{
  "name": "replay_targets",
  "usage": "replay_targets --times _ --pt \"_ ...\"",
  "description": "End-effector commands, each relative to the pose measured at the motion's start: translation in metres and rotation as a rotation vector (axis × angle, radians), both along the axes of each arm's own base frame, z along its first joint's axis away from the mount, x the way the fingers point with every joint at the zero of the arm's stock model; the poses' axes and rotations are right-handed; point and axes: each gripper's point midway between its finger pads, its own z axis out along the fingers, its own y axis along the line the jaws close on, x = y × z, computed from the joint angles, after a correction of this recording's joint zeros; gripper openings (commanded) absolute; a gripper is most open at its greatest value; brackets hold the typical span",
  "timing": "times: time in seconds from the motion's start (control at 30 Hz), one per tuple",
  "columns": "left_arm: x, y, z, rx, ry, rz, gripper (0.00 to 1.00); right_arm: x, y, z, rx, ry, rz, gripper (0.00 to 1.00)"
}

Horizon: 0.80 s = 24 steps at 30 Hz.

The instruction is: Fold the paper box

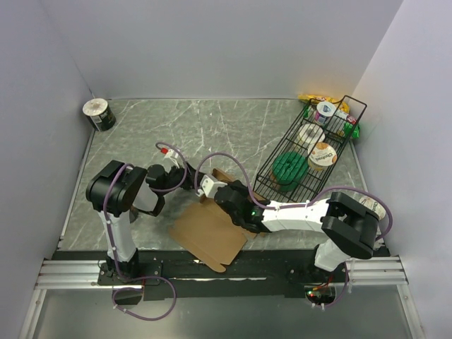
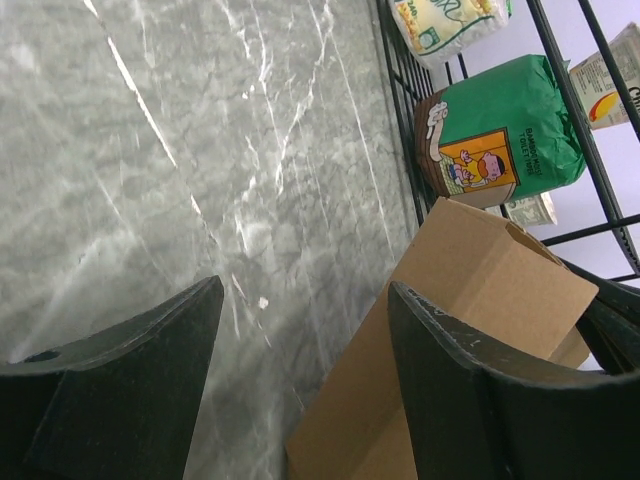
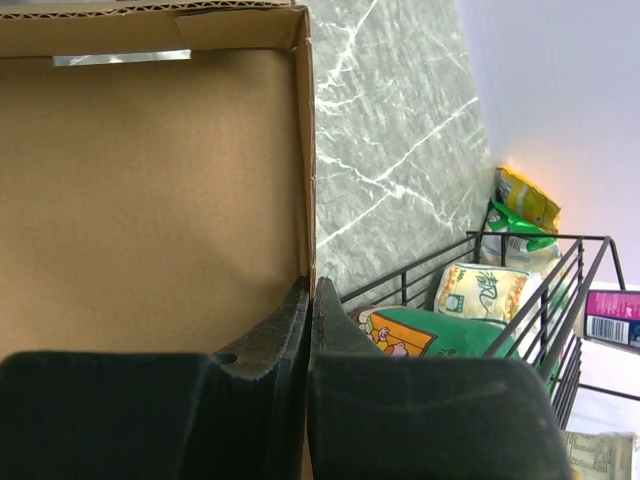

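Paper box of plain brown cardboard (image 1: 208,236), lying part-formed on the grey marbled table (image 1: 212,127) between the arms, should be steadied by the right gripper (image 3: 311,290), clamped on its upright wall, while the wide-open left gripper (image 2: 305,290) is brought squarely against the adjacent panel.

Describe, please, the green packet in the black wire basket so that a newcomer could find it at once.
Look to the black wire basket on the right side of the grey marble table. At its near end lies the green packet. Its neighbours are a white pack and a tan-lidded tub; it alone is green with a yellow cartoon label.
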Motion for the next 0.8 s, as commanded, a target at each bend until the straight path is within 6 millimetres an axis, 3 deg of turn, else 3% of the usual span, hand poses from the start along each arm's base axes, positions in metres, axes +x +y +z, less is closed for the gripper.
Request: replay_targets --times 0.0,0.27,0.67,0.77 --pt "-0.029 -0.024 0.053 -0.09 -0.219 -0.159 0.73 0.003 0.007 0.013 0.061 -0.029 0.004 0.0" --pt "-0.032 -0.018 0.05 -0.057 -0.217 -0.125 0.73 -0.005 0.007 0.017 -0.021 -0.121 0.027 0.0" --pt "-0.02 -0.015 0.063 -0.031 -0.244 -0.081 0.72 0.009 0.016 0.066 -0.047 -0.351 0.025 0.0" --pt "-0.017 -0.015 0.059 -0.027 -0.239 -0.076 0.72 0.009 0.02 0.064 -0.055 -0.368 0.033 0.0"
